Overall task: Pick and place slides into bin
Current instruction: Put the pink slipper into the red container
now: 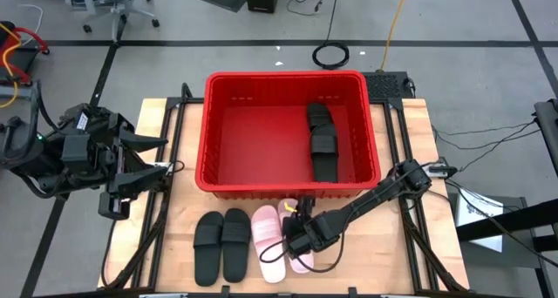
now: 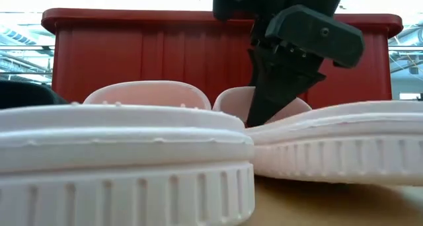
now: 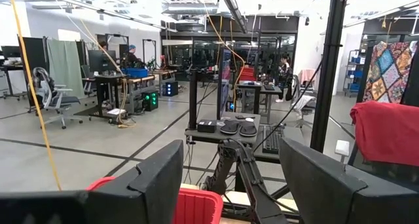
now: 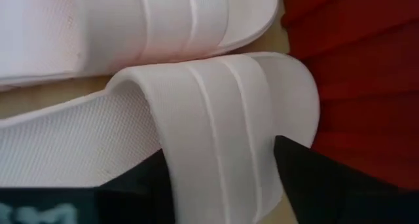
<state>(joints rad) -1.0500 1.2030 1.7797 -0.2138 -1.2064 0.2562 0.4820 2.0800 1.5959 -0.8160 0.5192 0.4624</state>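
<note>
I've got the right gripper (image 1: 299, 238) down on the right-hand pink slide (image 1: 301, 256), fingers (image 4: 327, 185) part-open and straddling its strap, one slipped under it, one outside; not clamped yet, as far as I can tell. That slide's long axis runs toward the red bin (image 1: 209, 141), which stands just beyond its toe, so I reckon it's a lift and a short carry forward. Its pink partner (image 1: 268, 243) lies alongside, two black slides (image 1: 221, 246) next to that. Bin holds two black slides (image 1: 323, 141) on its right side. Left gripper (image 1: 157, 154) waits open, off the table's left edge.
</note>
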